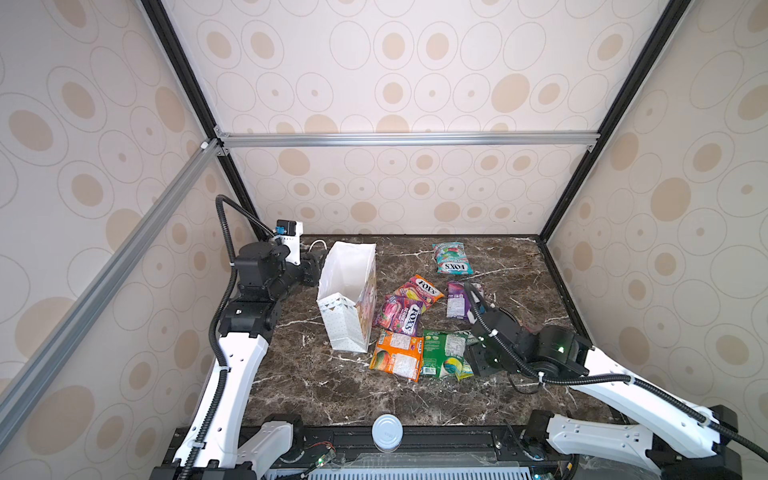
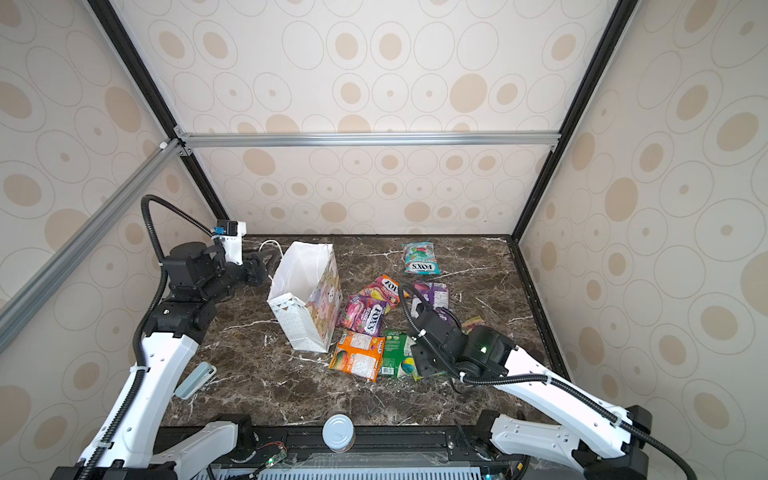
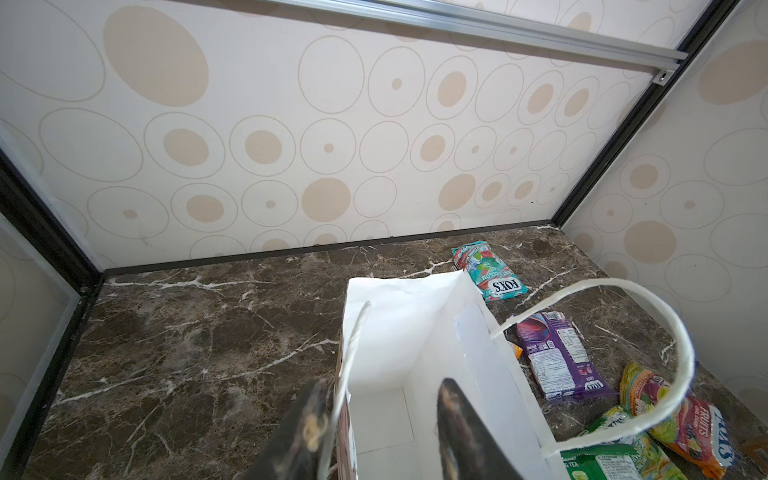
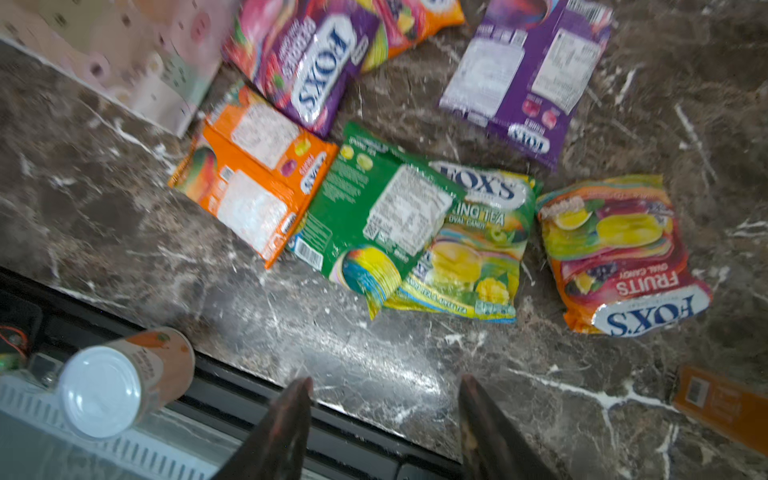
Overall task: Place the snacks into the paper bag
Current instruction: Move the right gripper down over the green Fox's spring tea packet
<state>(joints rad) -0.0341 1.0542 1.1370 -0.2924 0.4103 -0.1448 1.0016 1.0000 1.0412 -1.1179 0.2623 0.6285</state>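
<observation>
The paper bag stands upright and open-mouthed at the table's left-middle. My left gripper is open astride its near wall, one finger outside against a cord handle and one inside; the bag floor shows bare. Right of the bag lie several snacks: teal, orange-pink, magenta, purple, orange, green over a yellow-green one, and a fruits packet. My right gripper hangs open and empty over the table's front edge, just off the green packet.
A can with a white lid stands on the front rail. An amber-brown object lies on the table to the right of the packets. A pale blue-grey flat object lies by the left arm. Walls close in the back and both sides.
</observation>
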